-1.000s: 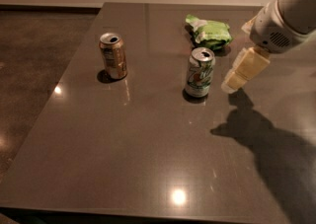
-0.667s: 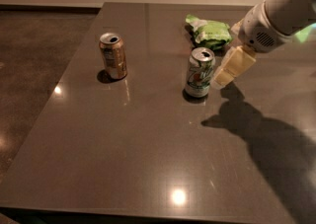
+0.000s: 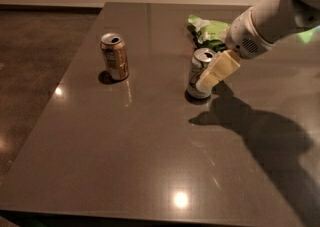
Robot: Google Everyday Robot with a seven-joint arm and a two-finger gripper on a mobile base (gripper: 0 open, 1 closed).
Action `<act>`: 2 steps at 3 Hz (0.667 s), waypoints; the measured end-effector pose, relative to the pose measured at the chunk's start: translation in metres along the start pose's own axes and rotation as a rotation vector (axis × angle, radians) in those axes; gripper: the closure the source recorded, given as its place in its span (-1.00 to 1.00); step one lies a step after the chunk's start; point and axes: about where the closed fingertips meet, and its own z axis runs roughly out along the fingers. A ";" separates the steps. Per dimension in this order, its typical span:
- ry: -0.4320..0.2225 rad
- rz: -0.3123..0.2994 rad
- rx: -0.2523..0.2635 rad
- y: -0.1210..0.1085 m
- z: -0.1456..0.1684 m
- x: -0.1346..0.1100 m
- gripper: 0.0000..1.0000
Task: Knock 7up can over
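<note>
Table (image 3: pixel 150 146): flat, dark grey-brown slab, smooth and glossy, with small bright light reflections on it. Floor (image 3: pixel 40 61) to the camera's left is dark, mottled and polished. 7up can (image 3: pixel 195 77): slim metal cylinder with a white-silver body, green markings and a dull silver top with the opening visible. It stands upright on its base at the table's middle, toward the far right, with a small dark shadow pooled at its foot. Gripper (image 3: pixel 212 75): cream, matte, blocky, slanting down and left from the arm (image 3: pixel 270 21), whose casing is white, rounded and smooth. The gripper's tip lies against the can's camera-right side, overlapping the body below the rim. The gripper is open. Snack bag (image 3: pixel 207 31): crinkled green and white film, lying just behind the can. Gold-brown can (image 3: pixel 114 56): upright, opened top, well apart to the camera's left. The arm's broad shadow (image 3: pixel 260 131) falls across the table's right side.
</note>
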 end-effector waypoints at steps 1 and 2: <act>-0.022 -0.002 -0.024 0.005 0.011 -0.005 -1.00; -0.040 -0.001 -0.041 0.006 0.017 -0.007 -0.77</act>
